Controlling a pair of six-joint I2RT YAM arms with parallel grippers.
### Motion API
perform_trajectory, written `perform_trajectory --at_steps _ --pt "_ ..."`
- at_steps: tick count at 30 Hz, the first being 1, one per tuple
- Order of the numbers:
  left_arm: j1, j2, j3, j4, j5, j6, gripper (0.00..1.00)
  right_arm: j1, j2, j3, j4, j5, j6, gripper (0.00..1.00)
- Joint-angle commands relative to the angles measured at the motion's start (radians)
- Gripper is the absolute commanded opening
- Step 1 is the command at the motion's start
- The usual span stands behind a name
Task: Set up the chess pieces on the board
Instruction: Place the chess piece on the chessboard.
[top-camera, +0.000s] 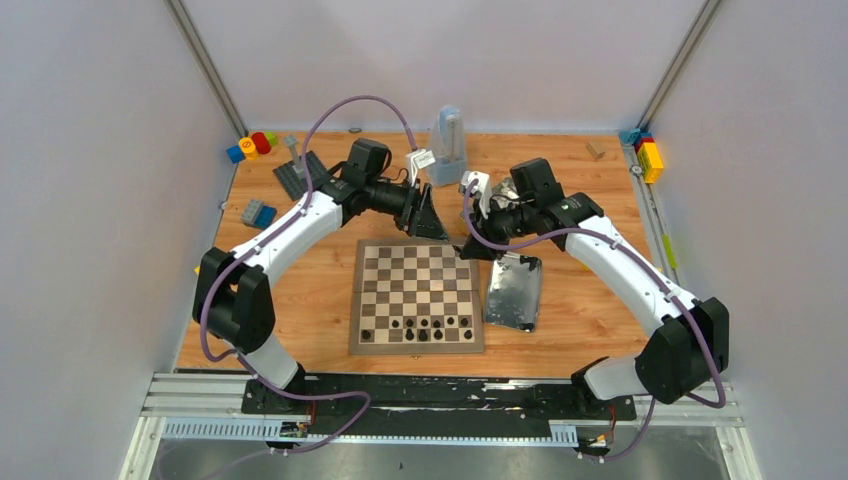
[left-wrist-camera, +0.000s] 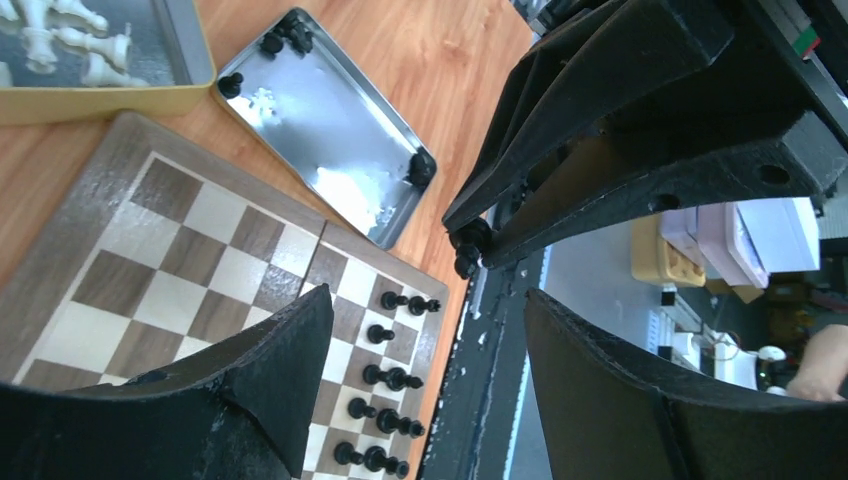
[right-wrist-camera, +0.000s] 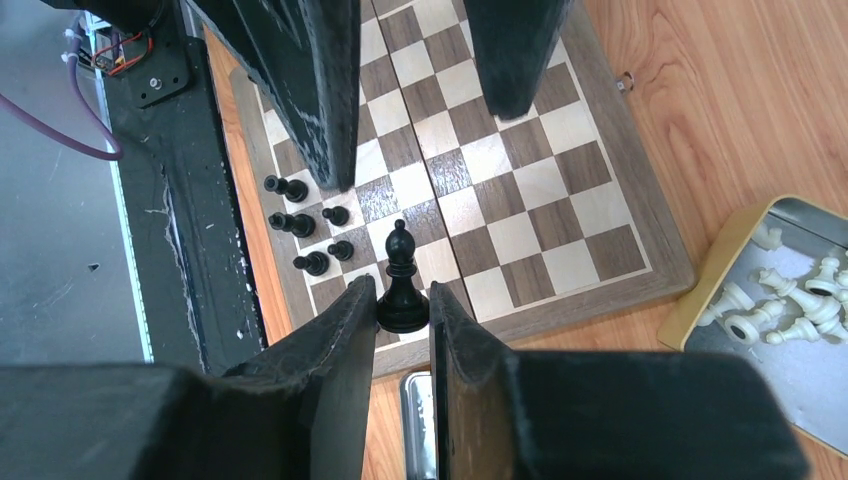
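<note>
From above, the left gripper (top-camera: 432, 218) and right gripper (top-camera: 468, 247) meet over the far edge of the board (top-camera: 415, 262), but what they carry is too small to make out there; the wrist cameras settle it. The left wrist view shows the left gripper (left-wrist-camera: 428, 305) with its fingers spread wide and nothing between them, hanging above the board's right-hand side. It also shows stray black figurines (left-wrist-camera: 422, 168) lying in the corners of the silver tin (left-wrist-camera: 330, 130) just beside the board. Standing black pieces (top-camera: 420, 325) fill part of the board's two nearest rows, well apart from both grippers. The right wrist view shows the right gripper (right-wrist-camera: 402, 300) pinching a black piece (right-wrist-camera: 401, 255) with a knobbed round head by its base, tipped sideways, over the squares by the board's edge; whether it touches the board I cannot tell. That view also shows the white pieces (right-wrist-camera: 790, 300) lying in a yellow-rimmed tin (right-wrist-camera: 700, 290) off the board's corner.
</note>
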Motion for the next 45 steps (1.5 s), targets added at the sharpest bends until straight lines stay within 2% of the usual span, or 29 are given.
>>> perform_trajectory --at_steps 1,10,45 --pt "-0.02 0.015 0.055 0.056 0.072 -0.084 0.75 0.01 -0.025 0.048 0.054 -0.034 0.014 0.04" --pt "-0.039 0.07 0.056 0.113 0.14 -0.152 0.6 0.02 -0.036 0.045 0.054 -0.025 0.019 0.03" --pt "-0.069 0.087 0.035 0.089 0.173 -0.116 0.32 0.02 -0.059 0.033 0.068 0.024 0.026 0.02"
